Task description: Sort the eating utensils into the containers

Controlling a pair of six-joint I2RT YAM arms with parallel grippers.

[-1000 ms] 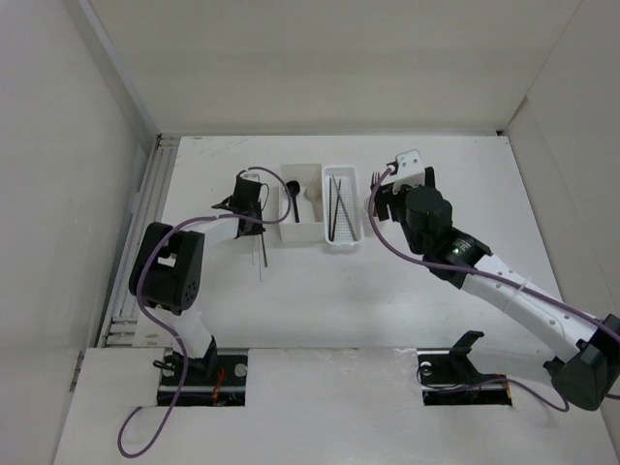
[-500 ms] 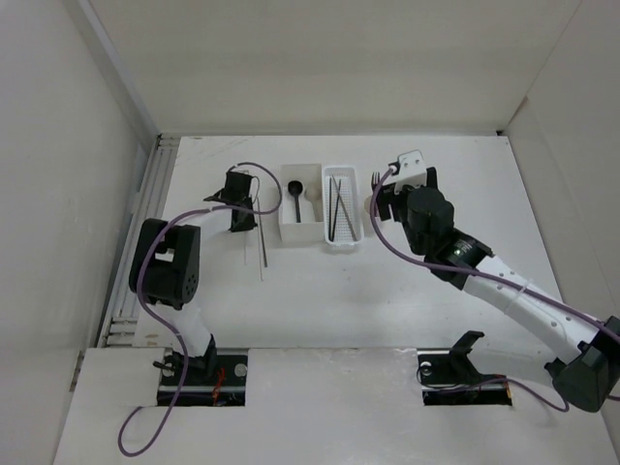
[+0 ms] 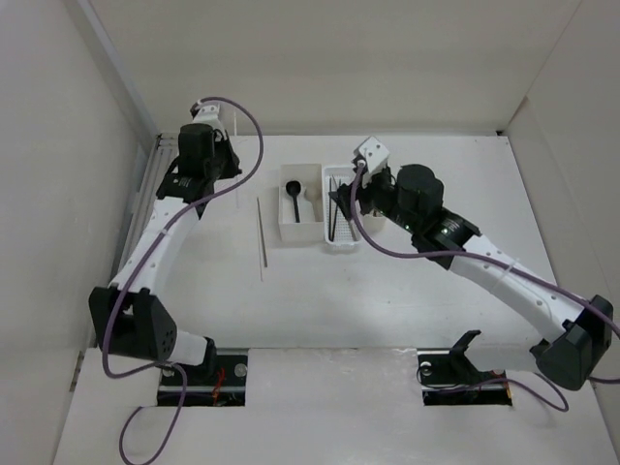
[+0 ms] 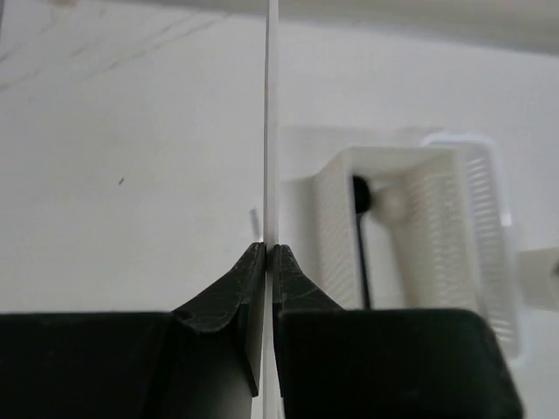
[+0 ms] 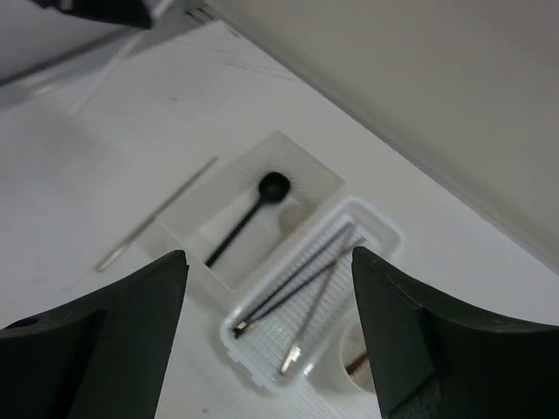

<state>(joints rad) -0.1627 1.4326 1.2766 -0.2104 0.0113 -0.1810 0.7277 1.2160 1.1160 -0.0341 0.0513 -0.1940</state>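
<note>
My left gripper [image 3: 205,136] is raised at the far left and shut on a pale chopstick [image 4: 270,131], which runs straight out between its jaws. Two more chopsticks lie on the table left of the white square box [image 3: 301,238]. That box holds a black spoon [image 3: 294,199] and a beige spoon [image 3: 312,194]. My right gripper [image 5: 269,253] hangs open and empty above the perforated tray [image 5: 253,367], where several chopsticks [image 5: 301,271] lie. The cream cup [image 5: 345,384] beside the tray holds a brown fork [image 5: 354,362].
Purple cables [image 3: 242,116] loop off both arms. White walls close the table in at the back and on both sides, and a ridged rail [image 3: 145,208] runs along the left edge.
My left arm has lifted from beside the box and swung to the far left with a chopstick; two chopsticks stay on the table. My right gripper has moved left from the cup to over the tray.
</note>
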